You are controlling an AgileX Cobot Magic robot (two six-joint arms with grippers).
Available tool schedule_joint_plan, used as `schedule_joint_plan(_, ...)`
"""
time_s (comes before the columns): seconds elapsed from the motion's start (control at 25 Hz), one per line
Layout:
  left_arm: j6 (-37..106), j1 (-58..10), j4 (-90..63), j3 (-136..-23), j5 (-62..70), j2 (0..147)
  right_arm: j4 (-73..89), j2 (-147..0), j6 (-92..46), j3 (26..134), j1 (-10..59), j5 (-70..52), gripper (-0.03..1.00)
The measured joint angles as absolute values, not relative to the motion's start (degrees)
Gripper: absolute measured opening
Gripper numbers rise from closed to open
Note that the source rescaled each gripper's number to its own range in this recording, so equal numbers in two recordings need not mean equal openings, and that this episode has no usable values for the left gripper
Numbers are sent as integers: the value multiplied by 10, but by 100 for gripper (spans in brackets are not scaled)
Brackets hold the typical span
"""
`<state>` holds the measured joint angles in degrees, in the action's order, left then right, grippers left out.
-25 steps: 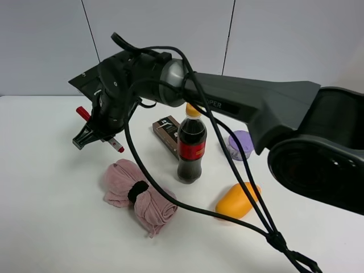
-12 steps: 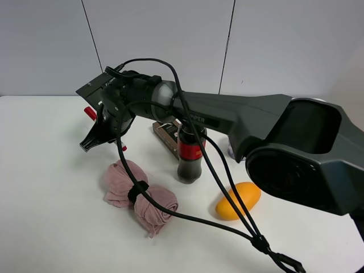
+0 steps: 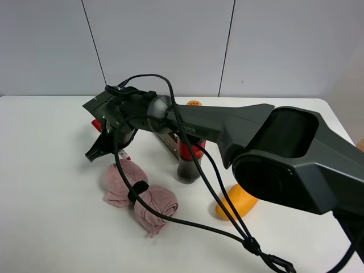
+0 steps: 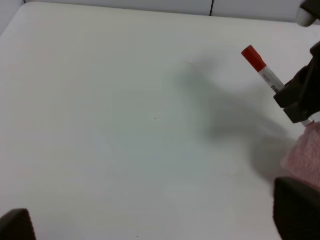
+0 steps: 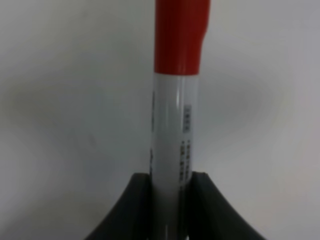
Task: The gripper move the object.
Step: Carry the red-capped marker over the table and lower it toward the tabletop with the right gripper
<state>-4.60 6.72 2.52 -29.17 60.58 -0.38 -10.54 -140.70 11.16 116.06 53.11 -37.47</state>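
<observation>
**Exterior high view.** The right gripper (image 3: 96, 152) sits on the left of the view, and its dark grey arm spans the white table (image 3: 51, 216) from the right. Its jaws are narrow and closed on the marker pen (image 3: 96, 124). The pen slants through them, with the red cap at the upper end and the red tail low, just beside the pink cloth (image 3: 122, 181). The cloth is soft, bunched and cinched by a black band. Glossy black cables (image 3: 199, 170) trail across a cola bottle (image 3: 186, 169) – dark liquid, red label, largely masked by the arm. A brown box (image 3: 168, 142) lies beside the bottle. A smooth orange fruit-shaped piece (image 3: 243, 200) lies nearer the front.

**Left wrist view.** The left gripper (image 4: 155, 215) stands wide and holds nothing, with its 2 dark fingers (image 4: 295, 210) at opposite edges of the frame. Beyond it the pen (image 4: 262, 69) is pinched at the barrel by the other arm's black fingers (image 4: 300, 92). The pen's shadow falls apart from it on the matte table (image 4: 100, 125). The cloth (image 4: 305, 155) has a fuzzy texture.

**Right wrist view.** The right gripper (image 5: 172, 200) has 2 black pads (image 5: 127, 210) pressing both sides of the pen (image 5: 177, 115) – a glossy white cylinder with fine print and a red cap. Whether the tail touches the table cannot be told.
</observation>
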Motion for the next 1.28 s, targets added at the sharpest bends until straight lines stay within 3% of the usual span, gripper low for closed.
schedule_joint_plan(1.04,-46,67,25,-292,606,-4,-172,-1442,178,1161,523,-377,1)
schedule_joint_plan(1.16,-46,67,25,-292,606,-4,-172,-1442,178,1161,523,-377,19)
schedule_joint_plan(1.28,-46,67,25,-292,606,-4,-172,-1442,178,1161,523,-377,52)
